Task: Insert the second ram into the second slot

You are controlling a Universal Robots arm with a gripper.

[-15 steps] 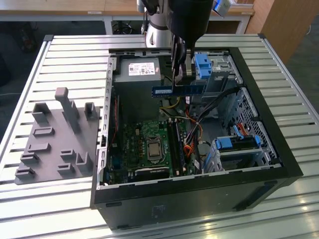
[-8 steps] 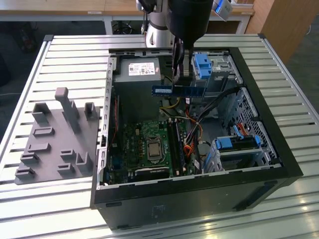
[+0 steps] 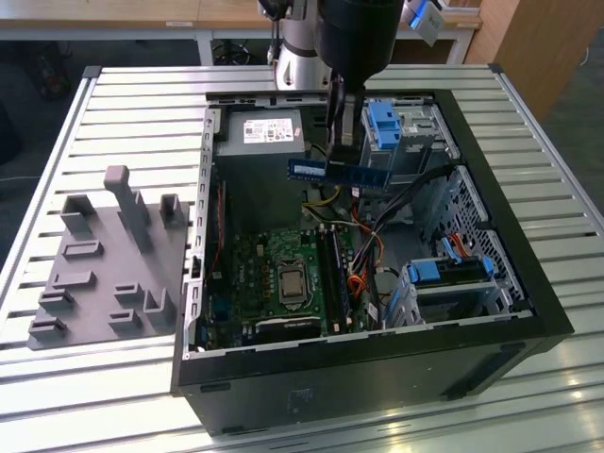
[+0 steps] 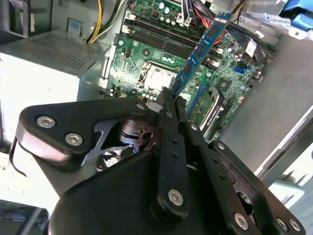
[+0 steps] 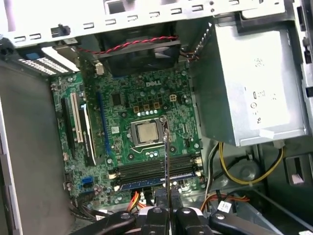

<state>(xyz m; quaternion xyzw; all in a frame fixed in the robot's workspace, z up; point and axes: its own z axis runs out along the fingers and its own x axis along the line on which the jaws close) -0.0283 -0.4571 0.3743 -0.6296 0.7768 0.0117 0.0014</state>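
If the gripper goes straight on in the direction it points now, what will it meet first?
The second ram held in the gripper would likely touch first, on the motherboard near the memory slots; depth is unclear.

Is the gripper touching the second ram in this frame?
Touching. In the second wrist view the gripper is clamped on the middle of the second ram, which juts out from between its fingertips.

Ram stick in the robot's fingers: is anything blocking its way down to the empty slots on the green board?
No, nothing visible. The second ram hangs in open air above the motherboard, and the empty slots below it look uncovered. Orange cables lie beside them.
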